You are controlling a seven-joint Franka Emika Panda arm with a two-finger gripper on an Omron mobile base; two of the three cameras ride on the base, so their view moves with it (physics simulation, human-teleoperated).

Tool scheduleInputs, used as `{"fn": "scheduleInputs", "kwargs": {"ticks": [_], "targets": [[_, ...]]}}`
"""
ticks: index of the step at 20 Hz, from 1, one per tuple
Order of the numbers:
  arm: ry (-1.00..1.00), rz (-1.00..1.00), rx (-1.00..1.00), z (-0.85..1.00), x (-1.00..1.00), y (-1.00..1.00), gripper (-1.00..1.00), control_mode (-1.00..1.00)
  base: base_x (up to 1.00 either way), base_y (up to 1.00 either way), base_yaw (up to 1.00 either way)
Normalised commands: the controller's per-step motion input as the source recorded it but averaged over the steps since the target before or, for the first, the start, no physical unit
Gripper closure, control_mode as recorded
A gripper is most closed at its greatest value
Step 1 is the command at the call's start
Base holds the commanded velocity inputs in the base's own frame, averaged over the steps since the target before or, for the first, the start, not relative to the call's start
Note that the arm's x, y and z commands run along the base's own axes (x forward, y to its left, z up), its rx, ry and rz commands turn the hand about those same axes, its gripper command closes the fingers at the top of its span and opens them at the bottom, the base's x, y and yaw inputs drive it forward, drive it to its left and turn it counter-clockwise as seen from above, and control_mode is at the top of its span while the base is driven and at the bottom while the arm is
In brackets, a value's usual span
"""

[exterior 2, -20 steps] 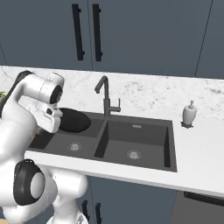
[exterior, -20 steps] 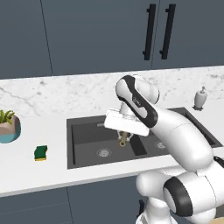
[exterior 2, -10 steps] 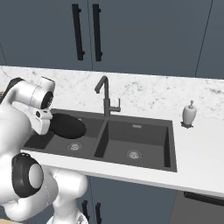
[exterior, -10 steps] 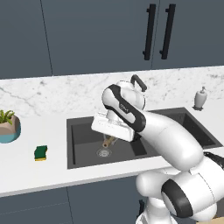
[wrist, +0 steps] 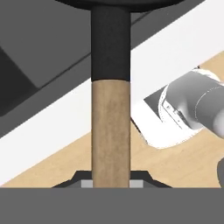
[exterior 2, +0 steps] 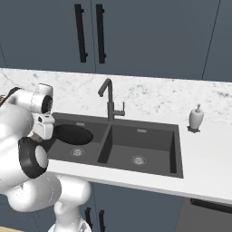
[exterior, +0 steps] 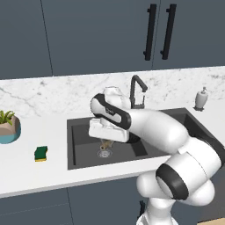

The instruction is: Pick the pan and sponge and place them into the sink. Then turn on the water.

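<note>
Left base view, table [exterior: 52, 169]: white marble top carrying the sink, with the arm reaching across it from the right.
Sink [exterior: 83, 156]: dark double basin; the claw hangs over the larger left basin, the likely drop spot for both items.
Pan [exterior 2: 72, 133]: black, held over the left basin and tilted, because it hangs from its handle alone; not yet set down.
Faucet [exterior: 137, 90]: dark gooseneck behind the divider, no stream visible, so the water step waits.
Claw [exterior: 105, 143]: clenched on the pan's wooden handle [wrist: 110, 131], which runs straight up between the fingertips in the hand view.
Sponge [exterior: 41, 153]: green over yellow, on the table left of the sink, well apart from the claw, untouched.
</note>
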Motion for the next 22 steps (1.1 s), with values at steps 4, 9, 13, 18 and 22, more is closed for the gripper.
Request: {"fn": "scheduleInputs", "kwargs": {"ticks": [4, 9, 13, 18, 22], "targets": [[-0.11, -0.03, -0.06, -0.23, 0.24, -0.08, 1.0, -1.0, 0.0, 0.0, 0.0], [-0.12, -0.12, -0.01, -0.19, 0.28, -0.11, 1.0, -1.0, 0.0, 0.0, 0.0], [0.0, -0.16, 0.0, -0.22, 0.47, -0.01, 1.0, -1.0, 0.0, 0.0, 0.0], [0.0, -0.1, 0.0, -0.3, 0.59, 0.01, 1.0, -1.0, 0.0, 0.0, 0.0], [0.0, -0.06, -0.02, -0.25, 0.64, 0.38, 1.0, -1.0, 0.0, 0.0, 0.0]]}}
